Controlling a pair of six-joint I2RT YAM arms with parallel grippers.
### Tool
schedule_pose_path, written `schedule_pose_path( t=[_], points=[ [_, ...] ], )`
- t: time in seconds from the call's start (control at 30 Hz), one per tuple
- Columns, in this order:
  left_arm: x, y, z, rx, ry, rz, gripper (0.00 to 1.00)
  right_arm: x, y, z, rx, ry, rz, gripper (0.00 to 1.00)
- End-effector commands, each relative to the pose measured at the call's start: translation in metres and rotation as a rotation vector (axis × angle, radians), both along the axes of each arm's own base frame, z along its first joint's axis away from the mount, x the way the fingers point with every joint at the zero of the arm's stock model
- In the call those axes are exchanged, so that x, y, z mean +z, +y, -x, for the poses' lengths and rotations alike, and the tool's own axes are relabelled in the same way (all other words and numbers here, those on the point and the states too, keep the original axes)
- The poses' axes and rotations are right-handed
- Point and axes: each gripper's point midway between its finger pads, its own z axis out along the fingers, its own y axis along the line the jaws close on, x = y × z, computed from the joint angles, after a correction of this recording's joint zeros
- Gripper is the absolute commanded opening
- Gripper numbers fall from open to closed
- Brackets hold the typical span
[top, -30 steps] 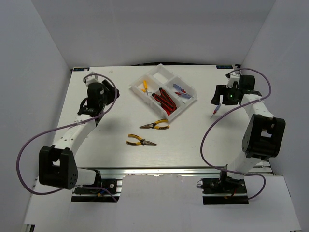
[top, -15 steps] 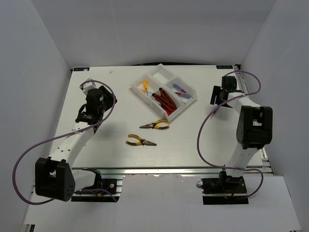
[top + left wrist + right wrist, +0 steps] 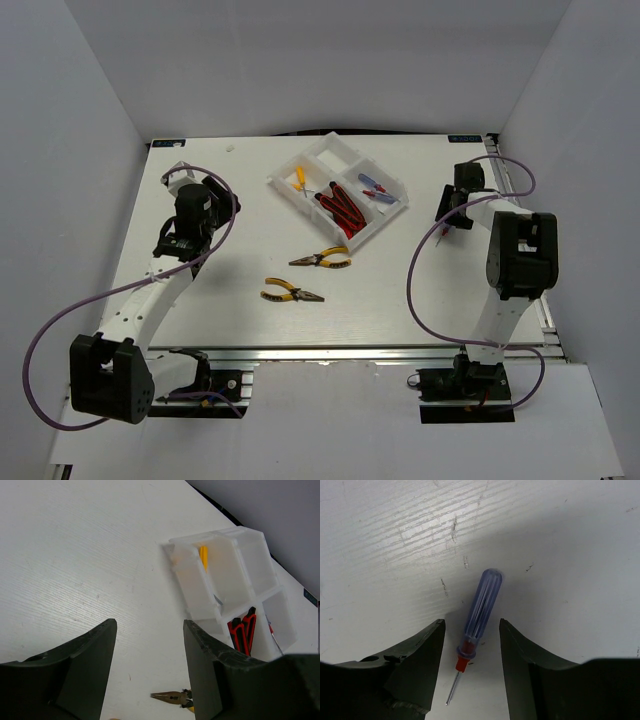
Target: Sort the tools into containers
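A blue-handled screwdriver (image 3: 481,605) with a red collar lies on the table at the right (image 3: 441,232). My right gripper (image 3: 471,624) is open, one finger on each side of the handle with a gap on both sides. The white divided tray (image 3: 283,172) holds a small yellow-handled tool (image 3: 299,177), red-and-black-handled pliers and thin screwdrivers (image 3: 373,187). Two yellow-handled pliers (image 3: 320,259) (image 3: 291,293) lie on the table in front of the tray. My left gripper (image 3: 150,650) hangs open and empty over the left of the table (image 3: 212,200), facing the tray (image 3: 175,545).
White walls close in the table on three sides. Purple cables loop from both arms over the table edges. The nose of one pair of pliers (image 3: 172,697) shows below the left fingers. The right arm stands close to the right wall.
My right gripper has come down over the blue screwdriver and its jaws have narrowed round it. The left arm has drawn back slightly toward the near left.
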Motion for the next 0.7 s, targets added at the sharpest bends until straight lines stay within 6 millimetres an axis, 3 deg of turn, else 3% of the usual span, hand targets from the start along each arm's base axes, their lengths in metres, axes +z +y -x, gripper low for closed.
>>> schedule_pose_path(
  t=[0.0,0.27,0.43,0.67],
  points=[
    [0.002,0.003,0.003,0.013,-0.01,0.005,0.66,0.003,-0.001,-0.005,-0.038,-0.012,-0.014,0.54],
    [-0.002,0.002,0.002,0.01,-0.001,0.005,0.66,-0.009,0.003,0.0,-0.048,0.003,-0.041,0.36],
    [-0.005,0.001,0.001,0.006,0.005,0.009,0.66,-0.015,0.01,0.006,-0.041,0.021,-0.085,0.32],
    [-0.007,0.005,0.001,0.022,0.012,-0.004,0.64,-0.012,0.018,0.001,-0.028,0.01,-0.145,0.14]
  ],
)
